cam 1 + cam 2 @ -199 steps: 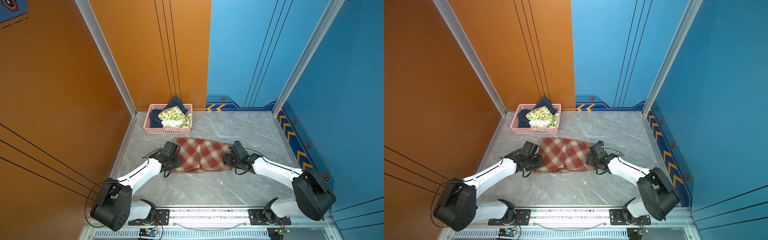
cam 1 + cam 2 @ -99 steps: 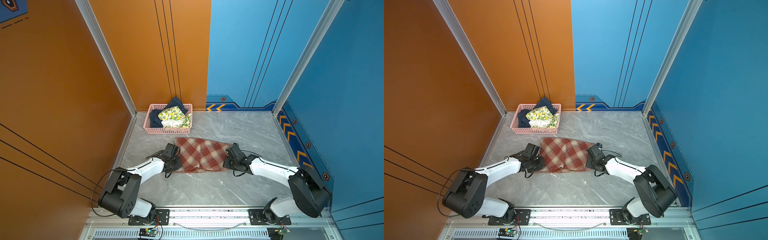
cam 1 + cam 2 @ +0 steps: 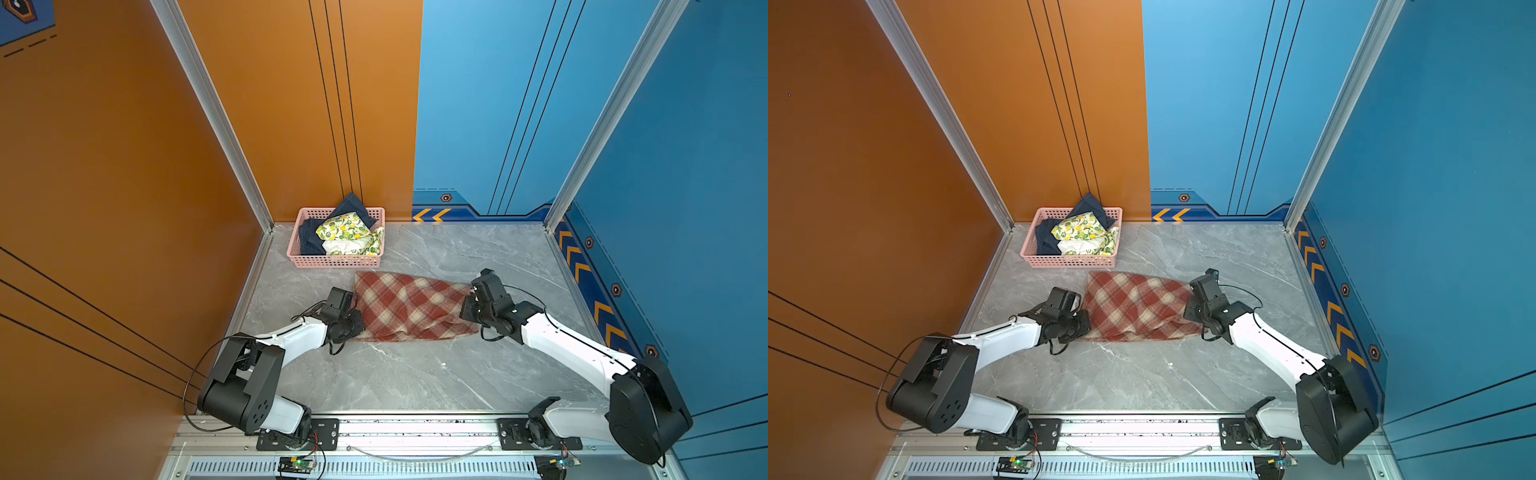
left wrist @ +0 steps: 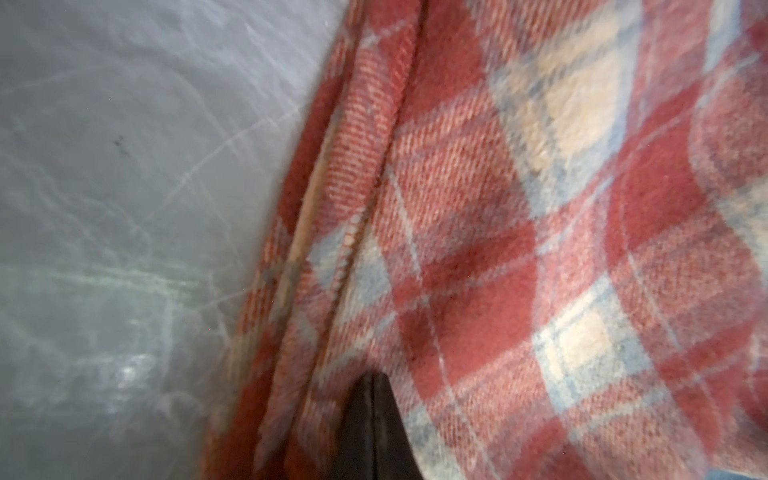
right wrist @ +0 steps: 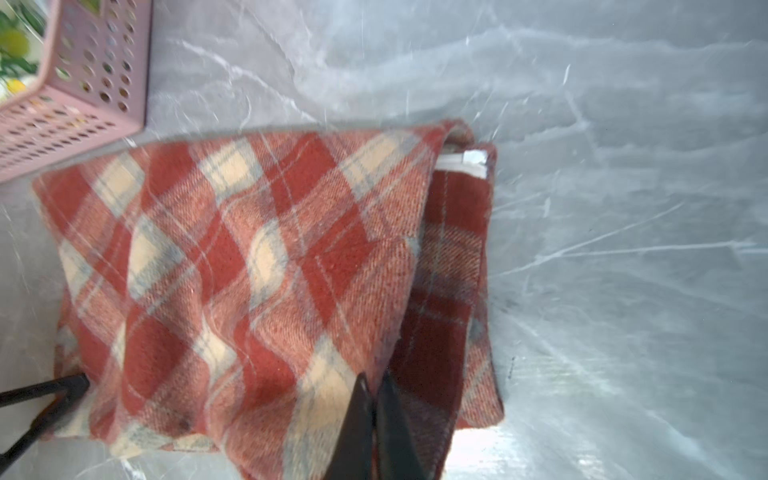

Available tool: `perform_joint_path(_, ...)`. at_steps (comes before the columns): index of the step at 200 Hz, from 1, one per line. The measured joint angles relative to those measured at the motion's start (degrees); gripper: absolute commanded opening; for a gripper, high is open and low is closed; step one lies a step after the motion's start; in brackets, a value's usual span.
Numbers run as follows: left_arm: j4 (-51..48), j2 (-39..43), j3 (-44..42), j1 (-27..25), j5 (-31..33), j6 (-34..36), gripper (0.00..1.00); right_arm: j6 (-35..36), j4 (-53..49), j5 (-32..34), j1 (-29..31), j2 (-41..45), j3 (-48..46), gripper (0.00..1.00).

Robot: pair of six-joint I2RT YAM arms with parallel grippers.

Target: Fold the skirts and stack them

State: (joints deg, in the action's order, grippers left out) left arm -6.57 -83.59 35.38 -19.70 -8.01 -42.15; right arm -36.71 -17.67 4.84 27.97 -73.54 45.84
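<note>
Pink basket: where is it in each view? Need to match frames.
In a top view: basket by the back wall, left of middle, behind the plaid skirt.
In a top view: basket in the same spot, slightly further left.
Left wrist: not in it.
Right wrist: basket corner at the picture's edge, beside the plaid skirt.
Shared landmark: the plaid skirt, in all four.

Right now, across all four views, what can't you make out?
Both top views: the lemon-print skirt covers most of the denim skirt in the pink basket.
Wrist views: the frame edge cuts off the left gripper and right gripper; in both top views the wrists hide their fingertips.
Right wrist view: the white label on the plaid skirt is too blurred to read.
</note>
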Motion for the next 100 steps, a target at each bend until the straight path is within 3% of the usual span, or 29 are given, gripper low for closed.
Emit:
perform_joint_path(46, 3.02, -0.98, -0.33, 0.20, -1.57, -1.03, 0.00, 2.60, -0.96, 1.16, -0.98, 1.77, -1.88, 0.00)
perform_joint_path(65, 3.72, -1.20, -0.39, 0.20, -1.86, -1.25, 0.00, 2.64, -1.57, 1.57, -0.98, 1.84, -3.85, 0.06)
perform_joint_path(86, 4.28, -1.44, -0.39, 0.22, -2.23, -1.46, 0.00, 2.38, -3.41, 2.91, -1.05, 1.88, -4.57, 0.40)
perform_joint_path(100, 4.37, -1.51, -0.39, 0.33, -2.56, -1.70, 0.00, 2.47, -4.00, 3.37, -1.42, 2.19, -4.57, 0.53)
